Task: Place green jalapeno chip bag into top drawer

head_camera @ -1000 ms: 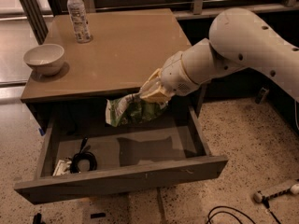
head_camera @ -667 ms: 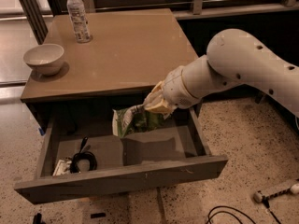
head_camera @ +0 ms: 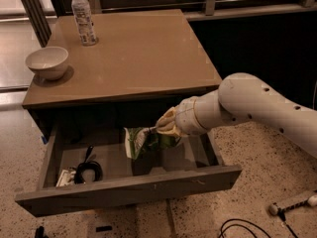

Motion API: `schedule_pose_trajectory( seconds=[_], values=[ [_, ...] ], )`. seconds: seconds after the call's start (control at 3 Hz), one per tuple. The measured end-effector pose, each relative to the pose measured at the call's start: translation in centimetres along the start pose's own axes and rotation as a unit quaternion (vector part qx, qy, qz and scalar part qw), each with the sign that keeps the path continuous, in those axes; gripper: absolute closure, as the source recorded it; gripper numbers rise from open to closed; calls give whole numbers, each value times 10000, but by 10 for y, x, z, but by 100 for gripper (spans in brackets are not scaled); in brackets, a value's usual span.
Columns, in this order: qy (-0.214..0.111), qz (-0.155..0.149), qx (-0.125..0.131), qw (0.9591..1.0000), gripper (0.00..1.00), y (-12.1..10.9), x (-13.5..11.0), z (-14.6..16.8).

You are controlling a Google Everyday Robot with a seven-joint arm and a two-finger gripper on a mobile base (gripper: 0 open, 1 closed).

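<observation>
Gripper (head_camera: 162, 127) apparently pinches green jalapeno chip bag (head_camera: 142, 142) over open top drawer (head_camera: 129, 188).

Nothing here can be read. The small print on the green jalapeno chip bag (head_camera: 142, 142) and the white label on the bottle (head_camera: 83, 18) on the worktop (head_camera: 148, 53) are illegible. The gripper (head_camera: 160, 128) pinches the bag over the open top drawer (head_camera: 129, 188).

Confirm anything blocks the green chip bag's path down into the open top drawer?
Nothing visible. The gripper holds the green jalapeno chip bag over the middle of the open top drawer, with bare floor below it. A black cable coil lies at the drawer's left end, apart from the bag.
</observation>
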State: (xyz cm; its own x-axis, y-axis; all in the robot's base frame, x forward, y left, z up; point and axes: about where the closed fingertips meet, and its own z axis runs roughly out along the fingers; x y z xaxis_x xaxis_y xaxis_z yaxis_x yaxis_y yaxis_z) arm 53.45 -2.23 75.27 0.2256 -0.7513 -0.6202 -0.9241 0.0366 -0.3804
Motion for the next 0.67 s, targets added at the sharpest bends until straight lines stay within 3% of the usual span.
schedule_pose_trajectory(
  seconds=[0.67],
  values=[
    [0, -181, 45, 9998, 100, 4, 15, 16]
  ],
)
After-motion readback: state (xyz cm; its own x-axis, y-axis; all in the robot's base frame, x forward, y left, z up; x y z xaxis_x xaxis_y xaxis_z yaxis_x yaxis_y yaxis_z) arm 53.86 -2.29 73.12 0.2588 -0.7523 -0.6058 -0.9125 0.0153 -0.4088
